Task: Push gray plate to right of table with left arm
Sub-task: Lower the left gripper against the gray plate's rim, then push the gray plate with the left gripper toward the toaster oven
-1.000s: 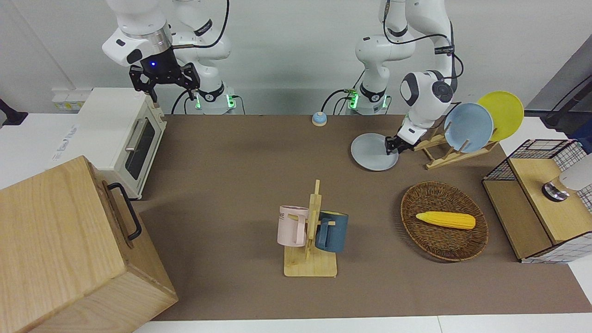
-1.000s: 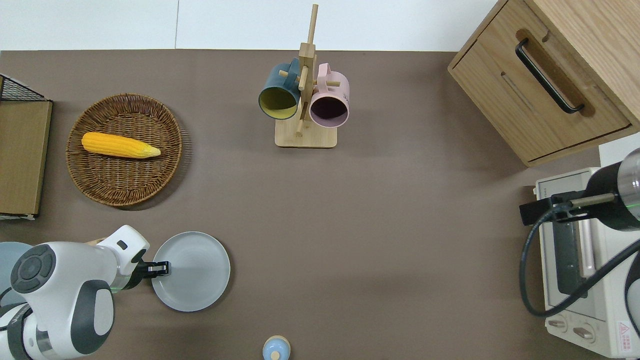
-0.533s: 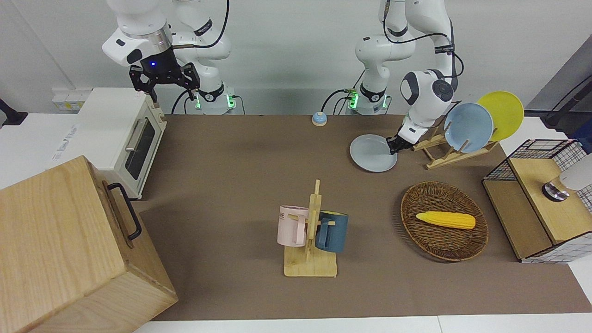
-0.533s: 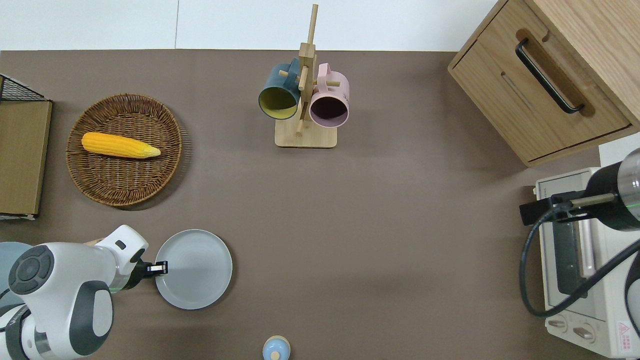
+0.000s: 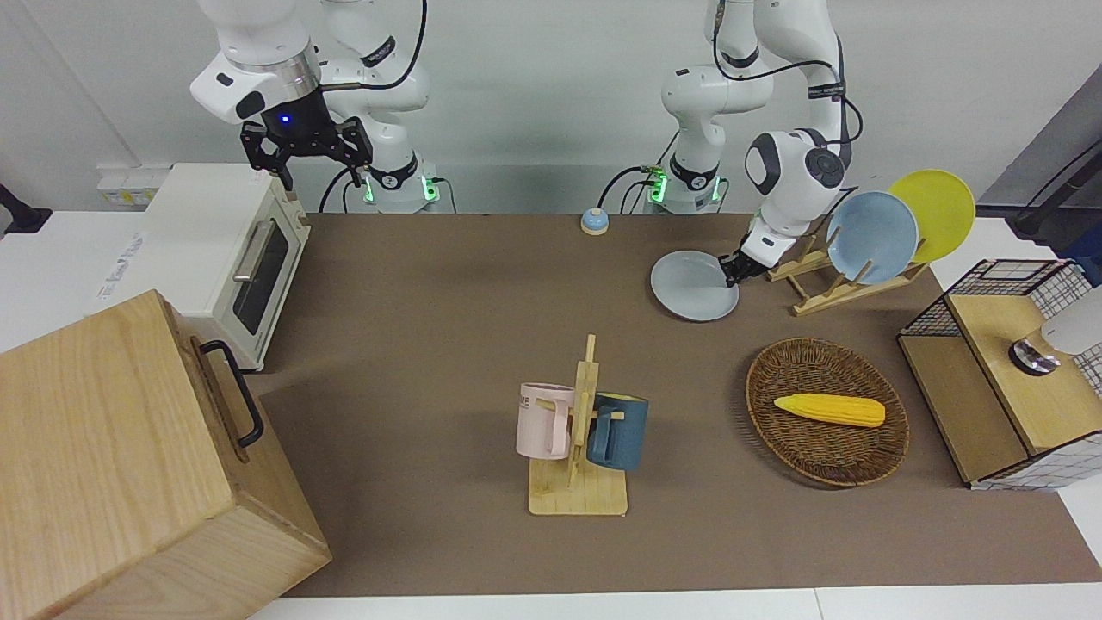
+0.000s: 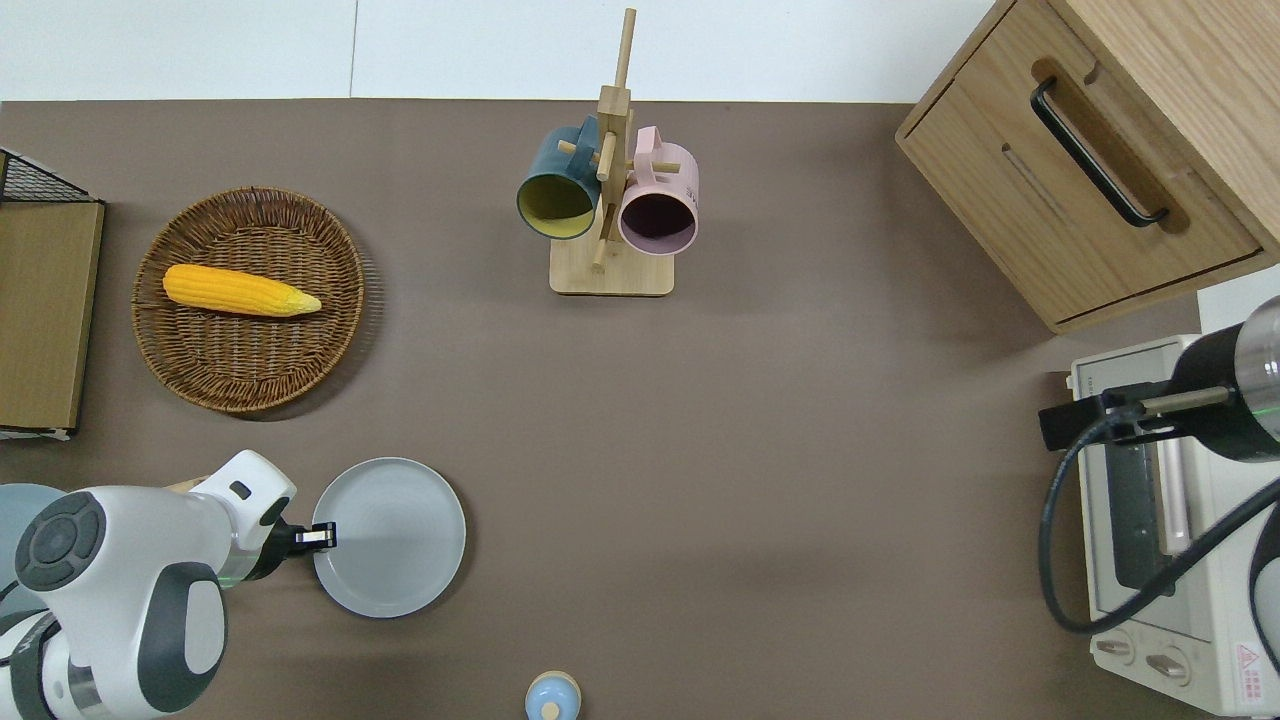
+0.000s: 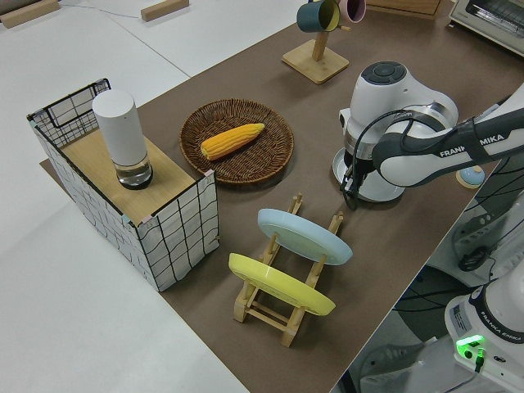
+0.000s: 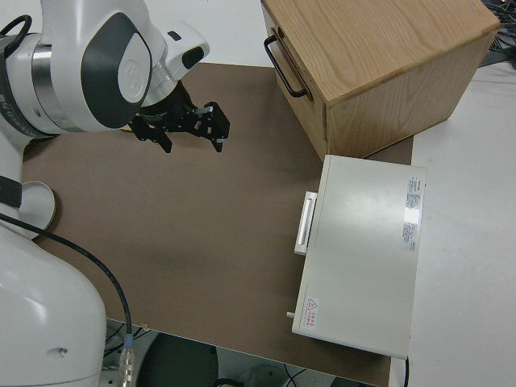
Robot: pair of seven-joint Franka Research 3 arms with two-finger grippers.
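Note:
The gray plate [image 5: 694, 285] [image 6: 389, 537] lies flat on the brown table [image 5: 430, 301], near the robots' edge toward the left arm's end. My left gripper [image 5: 732, 269] [image 6: 322, 537] is low at the table, shut, with its tip against the plate's rim on the side toward the left arm's end. In the left side view the arm's wrist hides most of the plate [image 7: 378, 195]. My right gripper [image 5: 306, 159] [image 8: 191, 129] is parked, open and holding nothing.
A wooden dish rack [image 5: 818, 288] holding a sky-blue plate [image 5: 871, 237] and a yellow plate [image 5: 934, 215] stands beside the left gripper. A wicker basket [image 6: 250, 375] with corn, a mug rack [image 6: 610, 270], a small bell [image 6: 552, 697], a toaster oven [image 5: 228, 258] and a wooden cabinet [image 5: 129, 465] also stand on the table.
The gray plate has slid a little toward the right arm's end of the table, and the left gripper has closed at its rim. The right arm has not moved.

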